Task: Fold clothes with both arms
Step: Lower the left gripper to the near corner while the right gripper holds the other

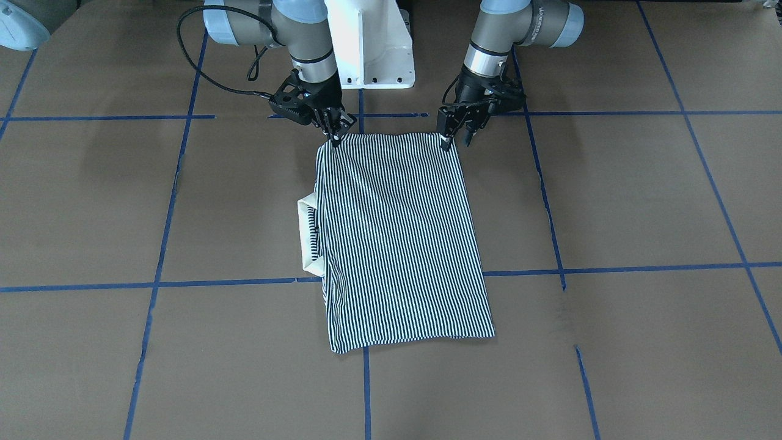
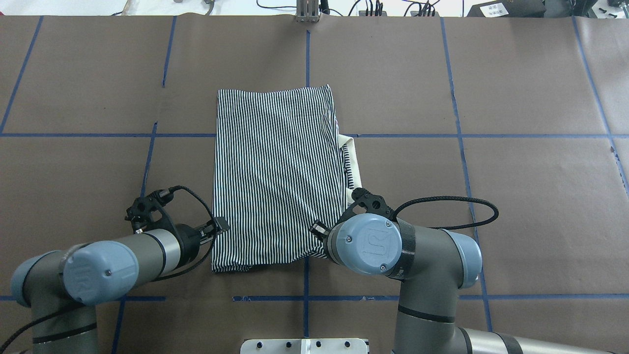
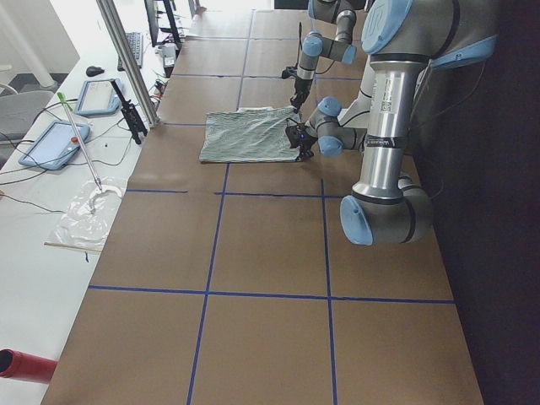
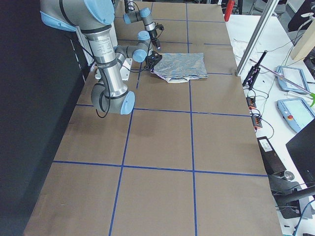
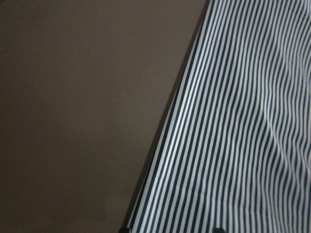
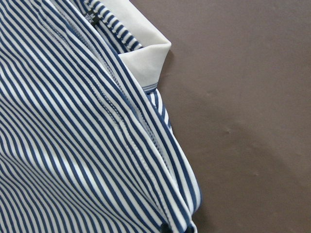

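Note:
The striped polo shirt (image 1: 397, 232) lies folded into a long rectangle in the middle of the table, its cream collar (image 1: 306, 232) sticking out on the robot's right side. My right gripper (image 1: 335, 138) is shut on the shirt's near corner on that side; in the overhead view its wrist hides it. My left gripper (image 1: 457, 142) stands open at the other near corner, one finger on each side of the shirt's edge (image 5: 160, 145). The overhead view shows the left gripper (image 2: 219, 227) touching the shirt (image 2: 275, 177) at its left edge. The collar (image 6: 146, 58) is at the top middle of the right wrist view.
The white pedestal base (image 1: 372, 49) stands just behind the shirt's near edge. Blue tape lines (image 1: 366, 281) cross the brown table cover. Tablets (image 3: 59, 139) and cables lie on a white bench beyond the table's far edge.

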